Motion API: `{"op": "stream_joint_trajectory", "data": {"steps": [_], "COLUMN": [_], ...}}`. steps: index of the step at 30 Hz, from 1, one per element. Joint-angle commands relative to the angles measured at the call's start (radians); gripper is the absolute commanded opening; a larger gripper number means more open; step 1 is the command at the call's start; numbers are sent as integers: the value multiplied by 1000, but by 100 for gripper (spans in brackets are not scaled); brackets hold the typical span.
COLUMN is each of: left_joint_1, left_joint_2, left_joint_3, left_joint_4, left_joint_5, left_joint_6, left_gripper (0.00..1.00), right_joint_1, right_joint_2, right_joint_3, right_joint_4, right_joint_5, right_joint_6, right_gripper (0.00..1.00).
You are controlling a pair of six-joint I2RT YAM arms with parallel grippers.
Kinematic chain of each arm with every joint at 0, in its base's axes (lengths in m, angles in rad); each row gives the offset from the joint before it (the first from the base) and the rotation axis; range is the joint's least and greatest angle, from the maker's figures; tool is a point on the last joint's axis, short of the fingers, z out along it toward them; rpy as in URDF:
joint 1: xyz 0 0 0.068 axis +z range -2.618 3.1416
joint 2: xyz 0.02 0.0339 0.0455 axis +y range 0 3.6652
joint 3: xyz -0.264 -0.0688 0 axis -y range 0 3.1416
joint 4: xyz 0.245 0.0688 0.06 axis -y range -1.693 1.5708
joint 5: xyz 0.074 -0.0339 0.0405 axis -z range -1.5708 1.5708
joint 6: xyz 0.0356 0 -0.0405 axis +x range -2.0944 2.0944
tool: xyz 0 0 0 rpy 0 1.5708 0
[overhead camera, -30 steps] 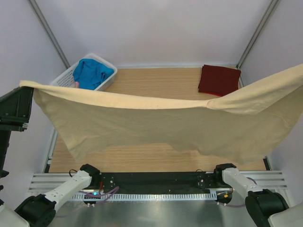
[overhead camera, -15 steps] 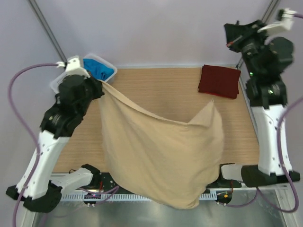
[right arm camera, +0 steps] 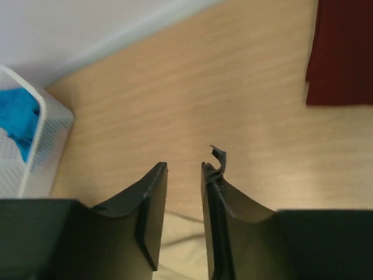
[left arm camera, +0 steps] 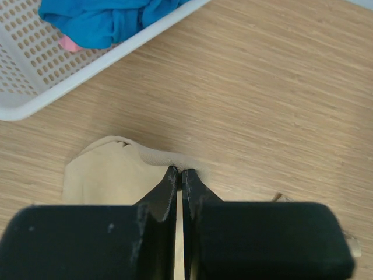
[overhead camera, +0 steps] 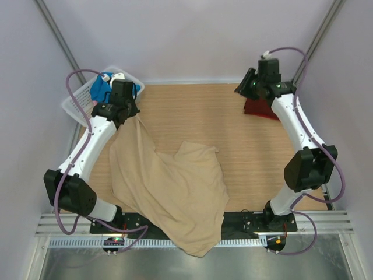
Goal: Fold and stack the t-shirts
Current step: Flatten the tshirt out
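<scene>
- Plainly, the white basket (overhead camera: 74, 104) serves as the marker. Inside it sits a bunched blue t-shirt (left arm camera: 105, 17), with a small pink patch (left arm camera: 69, 44) poking out beneath it. That patch is possibly the pink t-shirt, though too little shows to be sure.
- Just beside the basket, on its side toward the arm bases, the left gripper (left arm camera: 178, 175) has its jaws pressed together on a corner of the tan t-shirt (overhead camera: 169, 186).
- From that pinched corner the tan t-shirt runs away from the basket and lies rumpled and unfolded on the wooden table (overhead camera: 233, 140). The end farthest from the basket drapes past the table's near edge, over the rail between the arm bases.
- Well apart from the basket, across the width of the table, the maroon t-shirt (right arm camera: 341, 58) lies flat as a neat dark block. In the overhead view the right arm (overhead camera: 297, 125) covers part of it.
- The right gripper (right arm camera: 185, 166) hangs above the table between the basket and the maroon t-shirt, much nearer the maroon one.
- Its jaws stand apart, bare wood shows through the gap, and no cloth is caught between them.
- In the right wrist view a strip of tan cloth shows low down, below the fingers, on the basket's side of the maroon t-shirt.
</scene>
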Motion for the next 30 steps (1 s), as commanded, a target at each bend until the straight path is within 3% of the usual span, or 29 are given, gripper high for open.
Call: {"op": "stream_joint_trajectory", "data": {"steps": [1, 3, 7, 10, 14, 16, 19, 24, 30], "left_joint_1": [6, 6, 8, 8, 6, 8, 6, 6, 6], "left_joint_2": [2, -1, -13, -33, -64, -72, -87, -95, -102], "left_joint_3": [-11, -22, -31, -48, -77, -83, -99, -114, -114], "left_joint_4": [53, 51, 35, 28, 21, 16, 15, 12, 15], "left_joint_5": [34, 43, 59, 63, 79, 82, 89, 103, 109], "left_joint_6": [-33, -39, -42, -54, -70, -79, -89, -102, -99], "left_gripper": [0, 0, 0, 0, 0, 0, 0, 0, 0], "right_joint_1": [109, 160, 177, 185, 183, 172, 168, 149, 126], "right_joint_2": [-62, -85, -74, -14, -16, -23, -16, -7, 32], "right_joint_3": [-171, -271, -431, -465, -509, -541, -586, -623, -684], "right_joint_4": [-179, -199, -102, -72, -66, -23, 17, 83, 158], "right_joint_5": [-44, -54, -197, -271, -176, -167, -145, -84, -131], "right_joint_6": [-43, -37, -7, 18, 72, 136, 208, 337, 429], "right_gripper": [39, 48, 57, 57, 54, 46, 42, 46, 52]}}
